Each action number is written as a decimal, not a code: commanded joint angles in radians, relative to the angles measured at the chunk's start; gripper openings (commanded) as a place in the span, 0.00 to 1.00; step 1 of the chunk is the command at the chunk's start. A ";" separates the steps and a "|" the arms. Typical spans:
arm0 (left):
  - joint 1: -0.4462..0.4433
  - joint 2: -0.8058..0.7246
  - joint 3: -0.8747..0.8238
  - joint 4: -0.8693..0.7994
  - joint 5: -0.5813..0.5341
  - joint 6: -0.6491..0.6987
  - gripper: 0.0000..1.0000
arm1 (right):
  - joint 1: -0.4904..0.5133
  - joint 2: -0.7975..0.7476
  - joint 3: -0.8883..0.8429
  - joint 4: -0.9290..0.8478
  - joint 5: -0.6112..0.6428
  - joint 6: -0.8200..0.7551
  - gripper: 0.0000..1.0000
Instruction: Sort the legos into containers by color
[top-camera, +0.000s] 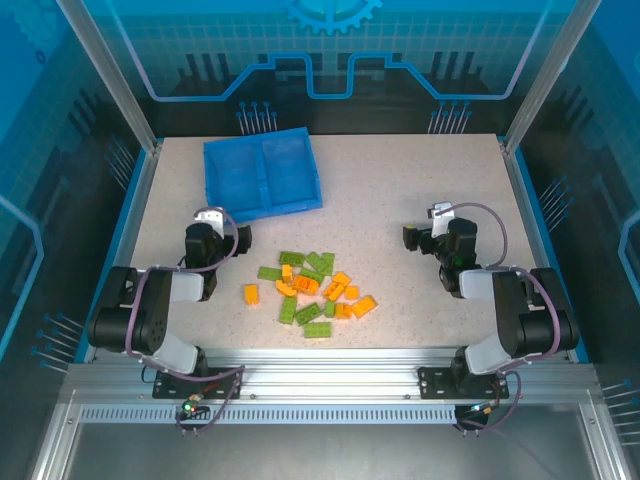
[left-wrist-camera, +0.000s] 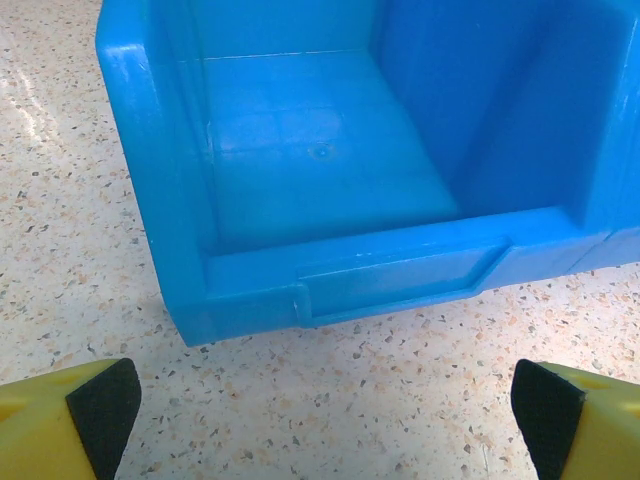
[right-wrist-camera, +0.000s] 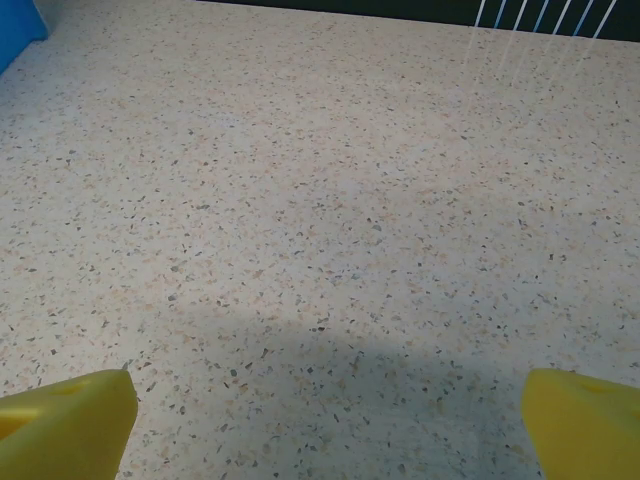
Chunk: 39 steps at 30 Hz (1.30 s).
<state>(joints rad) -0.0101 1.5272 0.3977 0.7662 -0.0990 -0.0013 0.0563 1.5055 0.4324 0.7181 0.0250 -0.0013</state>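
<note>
Legos (top-camera: 312, 290) piled at lower centre of the top view, tray (top-camera: 240, 175) empty at upper left. Left gripper (left-wrist-camera: 320, 405) and right gripper (right-wrist-camera: 330, 410) both spread wide, holding nothing. They look light, rigid, slick; probably best pinched across the flat sides.

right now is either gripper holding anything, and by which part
Nothing is held. The left gripper and right gripper are both open and empty; the legos lie loose on the table.

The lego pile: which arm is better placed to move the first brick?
Probably left: the tray stands just ahead of its open jaws, and a stray orange brick lies nearest that arm.
</note>
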 joint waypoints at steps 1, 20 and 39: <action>0.004 -0.010 0.017 0.021 0.022 -0.006 0.99 | -0.006 -0.004 0.014 0.007 0.000 -0.008 1.00; -0.021 -0.076 0.018 -0.031 -0.062 -0.009 0.99 | 0.050 -0.247 0.167 -0.419 0.132 0.060 1.00; -0.307 -0.597 0.457 -1.303 0.043 -0.351 0.99 | 0.559 -0.104 0.688 -1.449 0.038 0.536 1.00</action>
<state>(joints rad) -0.2573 0.9340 0.8131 -0.2459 -0.1253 -0.3290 0.5419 1.3441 1.0950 -0.6598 0.0544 0.4458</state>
